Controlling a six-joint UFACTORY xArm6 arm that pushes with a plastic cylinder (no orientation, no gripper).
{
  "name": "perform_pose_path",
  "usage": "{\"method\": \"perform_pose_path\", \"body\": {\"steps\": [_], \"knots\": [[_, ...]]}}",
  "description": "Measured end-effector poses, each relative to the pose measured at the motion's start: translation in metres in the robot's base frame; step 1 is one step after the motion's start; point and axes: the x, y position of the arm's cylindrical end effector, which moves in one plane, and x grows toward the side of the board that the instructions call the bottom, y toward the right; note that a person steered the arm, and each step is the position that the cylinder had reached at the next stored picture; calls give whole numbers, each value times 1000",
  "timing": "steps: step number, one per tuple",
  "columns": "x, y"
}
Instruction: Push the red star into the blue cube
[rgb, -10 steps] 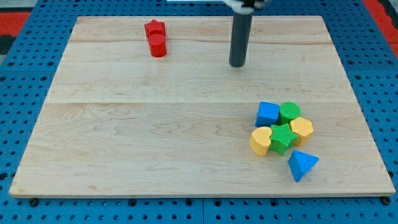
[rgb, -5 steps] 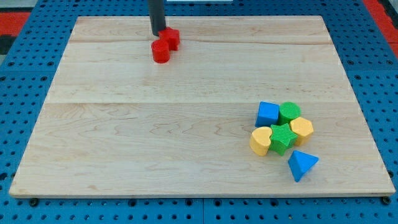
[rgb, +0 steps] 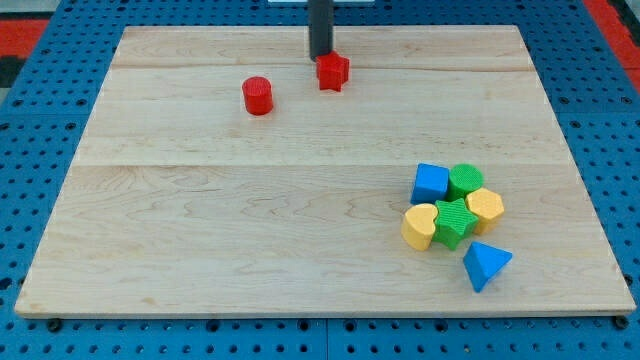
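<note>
Tip (rgb: 320, 55) of dark rod, no fingers to read, touches upper-left edge of small red star block (rgb: 333, 72) at top centre of wooden table (rgb: 250, 220), blue cube block (rgb: 431, 183) well apart lower right.

view: single, high front, angled down | range: medium | covers: whole wooden board (rgb: 300, 200), pegboard (rgb: 40, 180) margins
</note>
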Motion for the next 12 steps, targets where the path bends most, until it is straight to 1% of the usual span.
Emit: {"method": "perform_pose_path", "body": {"steps": [2,4,5,6,7,8,9,10,11,12], "knots": [[82,7],[182,8],[210,26],[189,44],[164,27],[139,28],[133,50],[149,75],[173,75],[171,73]]}}
